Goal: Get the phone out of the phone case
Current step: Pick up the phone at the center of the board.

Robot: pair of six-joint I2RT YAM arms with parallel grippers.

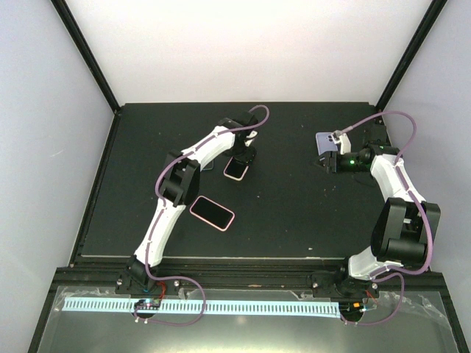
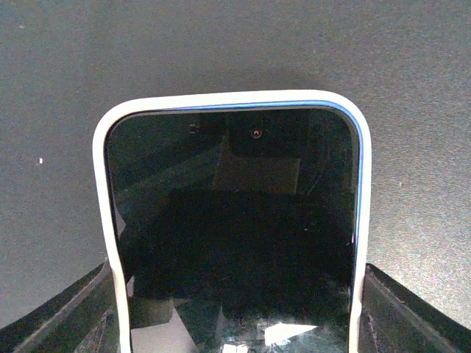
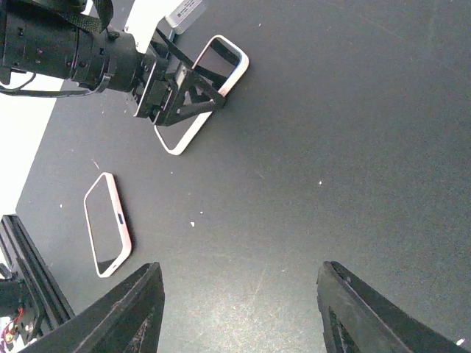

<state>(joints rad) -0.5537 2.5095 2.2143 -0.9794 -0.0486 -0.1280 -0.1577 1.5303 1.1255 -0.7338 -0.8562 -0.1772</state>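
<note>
- Left gripper [image 2: 235, 294] — its black fingers [image 2: 62, 316] flank the phone [image 2: 235, 220]; whether they press it, I cannot tell.
- Glossy dark screen, rounded white case [image 2: 103, 184], flat on the matte table [image 2: 73, 73].
- Right gripper [image 3: 239, 276] — apart, holding nothing.
- A pink-rimmed phone [image 1: 212, 212] lies near.

Glossy, reflective glass on phone [image 2: 235, 220]. Smooth white plastic, slight sheen, on phone case [image 2: 101, 198]. Matt black, fine-grained surface on table [image 2: 221, 44], dust-specked.
</note>
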